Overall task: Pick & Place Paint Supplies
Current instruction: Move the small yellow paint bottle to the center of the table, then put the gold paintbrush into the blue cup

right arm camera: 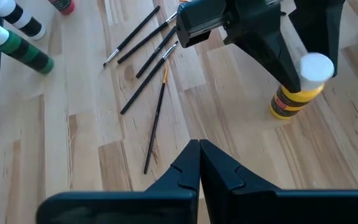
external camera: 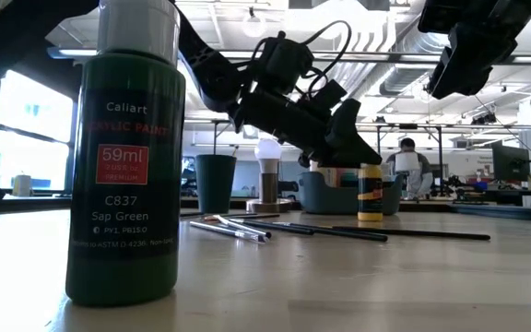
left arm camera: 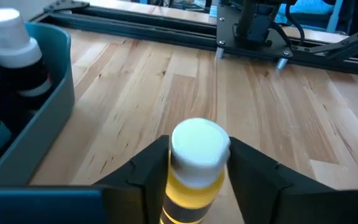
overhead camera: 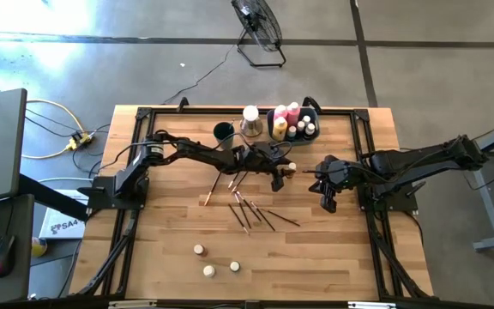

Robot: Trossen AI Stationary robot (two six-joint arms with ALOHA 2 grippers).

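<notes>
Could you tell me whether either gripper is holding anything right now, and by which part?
The left gripper straddles the yellow paint bottle just below its white cap; whether it grips cannot be told. The right gripper is shut on nothing.

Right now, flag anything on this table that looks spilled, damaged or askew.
Nothing spilled or damaged. The brushes lie scattered criss-cross mid-table. The yellow bottle stands upright beside the bin, with the left gripper around it.

One camera looks straight down on the whole table (overhead camera: pixel 256 249). A second sits at table height, very close to a green paint bottle (external camera: pixel 127 157), facing the room. Two wrist cameras look past their hands; both show the yellow bottle (left arm camera: pixel 194 168), also visible from above.
</notes>
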